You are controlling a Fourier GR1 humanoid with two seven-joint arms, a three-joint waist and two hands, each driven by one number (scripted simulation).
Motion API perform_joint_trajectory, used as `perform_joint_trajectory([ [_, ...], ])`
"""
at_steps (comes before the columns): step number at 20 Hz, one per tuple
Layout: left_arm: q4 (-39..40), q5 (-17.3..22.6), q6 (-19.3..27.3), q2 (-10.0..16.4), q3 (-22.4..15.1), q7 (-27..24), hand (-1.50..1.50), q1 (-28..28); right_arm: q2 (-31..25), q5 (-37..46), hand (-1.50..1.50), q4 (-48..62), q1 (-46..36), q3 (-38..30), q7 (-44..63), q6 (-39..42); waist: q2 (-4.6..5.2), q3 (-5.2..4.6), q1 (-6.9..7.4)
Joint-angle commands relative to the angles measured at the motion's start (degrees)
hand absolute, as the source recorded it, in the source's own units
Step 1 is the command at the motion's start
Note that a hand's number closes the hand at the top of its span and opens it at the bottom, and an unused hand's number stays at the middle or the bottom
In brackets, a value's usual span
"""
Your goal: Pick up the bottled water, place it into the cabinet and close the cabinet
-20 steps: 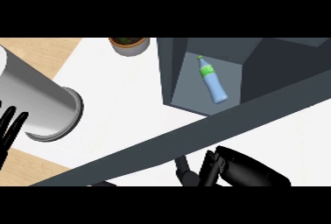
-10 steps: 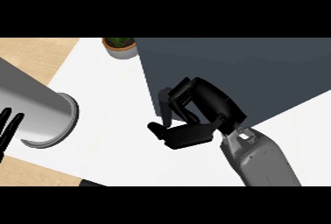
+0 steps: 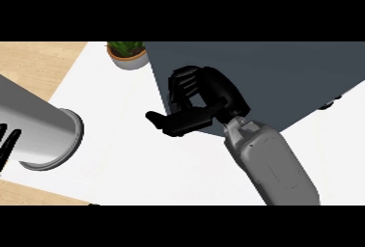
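Note:
The dark grey cabinet [image 3: 285, 72] fills the upper right, and its front shows as one flat shut face. The bottled water is not visible anywhere. My right hand [image 3: 203, 103] lies against the cabinet's lower left edge, its fingers loosely bent against the dark face and its thumb stretched left over the white counter. It holds nothing. Its grey forearm [image 3: 267, 164] comes up from the lower edge. Only the fingers of my left hand [image 3: 7, 142] show at the far left edge, straight and resting.
A small potted plant [image 3: 128, 53] stands just left of the cabinet's top corner. A large grey cylinder [image 3: 43, 130] stands upright at the left, near my left hand. The white counter [image 3: 143, 164] spreads between them, with wood-coloured surface beyond its edges.
One second ago the cabinet stood open with the bottle inside. Its door has since swung shut, hiding the bottle. My right hand has risen from the lower edge onto the cabinet's front.

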Motion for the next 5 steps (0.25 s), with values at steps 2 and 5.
perform_joint_trajectory([
  [2, 1.05, 0.43, -1.25, 0.67, 1.31, -0.25, -1.5, 0.73, -0.03, -0.58, -1.5, 10.05, -8.66, -7.19, -4.81, -8.09, 1.37, -0.31, 0.04],
  [5, 0.49, 0.86, -1.92, 0.88, 0.96, 0.36, -1.5, 0.92, -0.03, -1.5, -1.5, 11.13, -11.07, -6.81, -4.34, -9.62, 1.2, -0.31, -0.44],
])
